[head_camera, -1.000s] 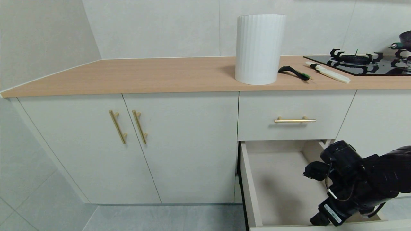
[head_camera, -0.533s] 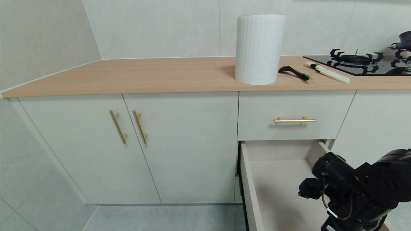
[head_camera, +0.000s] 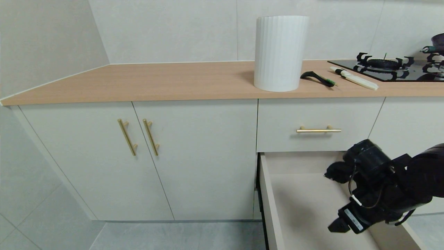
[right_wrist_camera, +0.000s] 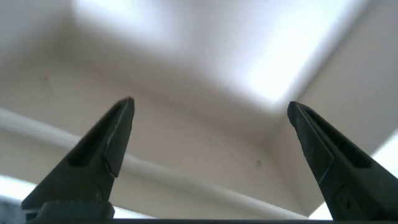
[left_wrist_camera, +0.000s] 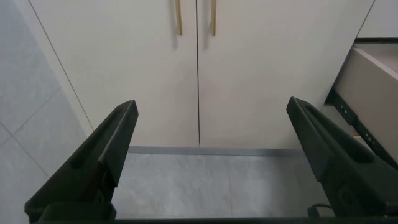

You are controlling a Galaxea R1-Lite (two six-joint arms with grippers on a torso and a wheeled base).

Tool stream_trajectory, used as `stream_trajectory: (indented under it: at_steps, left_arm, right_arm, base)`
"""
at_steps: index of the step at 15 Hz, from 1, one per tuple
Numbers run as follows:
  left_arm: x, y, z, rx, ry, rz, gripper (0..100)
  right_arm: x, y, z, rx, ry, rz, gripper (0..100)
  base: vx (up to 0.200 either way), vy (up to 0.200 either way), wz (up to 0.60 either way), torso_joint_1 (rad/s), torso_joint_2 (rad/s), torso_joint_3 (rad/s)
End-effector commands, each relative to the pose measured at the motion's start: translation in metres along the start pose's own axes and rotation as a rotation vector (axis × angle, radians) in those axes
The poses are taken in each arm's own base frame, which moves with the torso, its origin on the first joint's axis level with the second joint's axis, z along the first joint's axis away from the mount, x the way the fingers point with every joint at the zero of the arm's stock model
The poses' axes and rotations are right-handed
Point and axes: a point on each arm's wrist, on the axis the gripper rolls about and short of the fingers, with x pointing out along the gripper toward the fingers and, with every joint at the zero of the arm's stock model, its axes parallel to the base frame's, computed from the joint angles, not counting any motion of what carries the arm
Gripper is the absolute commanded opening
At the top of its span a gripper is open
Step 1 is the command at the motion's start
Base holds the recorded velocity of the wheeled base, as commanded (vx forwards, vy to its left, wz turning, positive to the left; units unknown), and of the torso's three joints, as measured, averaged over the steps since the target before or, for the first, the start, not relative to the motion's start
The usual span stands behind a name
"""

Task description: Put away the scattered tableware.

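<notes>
While both sets of jaws stand wide apart, the right gripper [right_wrist_camera: 210, 104] hangs over the open drawer [head_camera: 269, 194], its fingers aimed down at the drawer's pale bottom and inner corner. Seen from the head, that arm sits above the right half of the drawer, close to its right wall.

The left gripper [left_wrist_camera: 211, 102] is held low in front of the cabinet doors [left_wrist_camera: 199, 68]. It faces the seam between the two doors, with the grey floor tiles [left_wrist_camera: 205, 180] below it. The side of the pulled-out drawer shows just off to one side.

Above the open drawer, the upper drawer [head_camera: 319, 114] is closed, with its gold handle [head_camera: 318, 130] level across the front.

The tableware lies up on the wooden countertop [head_camera: 156, 81], well apart from both grippers. A black-handled utensil [head_camera: 316, 77] lies just beside the base of the white ribbed container [head_camera: 280, 52]. A white utensil with a black band [head_camera: 354, 78] lies near it on the stove side, its far end at the edge of the black gas hob [head_camera: 385, 66]. The two utensils lie close together and do not touch.
</notes>
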Motion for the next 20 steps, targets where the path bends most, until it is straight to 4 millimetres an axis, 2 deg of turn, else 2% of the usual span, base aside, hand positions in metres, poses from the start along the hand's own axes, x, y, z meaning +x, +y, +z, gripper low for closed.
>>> stream_trajectory:
  at_steps: [1, 6, 9, 20]
  left_arm:
    - [0.0000, 0.0000, 0.0000, 0.000, 0.000, 0.000, 100]
    - [0.0000, 0.0000, 0.0000, 0.000, 0.000, 0.000, 100]
    - [0.0000, 0.0000, 0.0000, 0.000, 0.000, 0.000, 100]
    - [0.0000, 0.0000, 0.0000, 0.000, 0.000, 0.000, 100]
  right_arm:
    - [-0.0183, -0.0140, 0.0047, 0.059, -0.105, -0.025, 100]
    - [-0.0238, -0.0189, 0.0082, 0.080, -0.185, -0.043, 100]
    - [-0.0204, -0.0187, 0.0082, 0.082, -0.210, -0.048, 100]
    - [-0.0205, -0.0193, 0.0090, 0.085, -0.227, -0.051, 100]
  base:
    - [0.000, 0.000, 0.00, 0.000, 0.00, 0.000]
    - [0.000, 0.000, 0.00, 0.007, -0.03, -0.021]
    - [0.000, 0.000, 0.00, 0.046, -0.24, -0.248]
    - [0.000, 0.000, 0.00, 0.170, -0.44, -0.267]
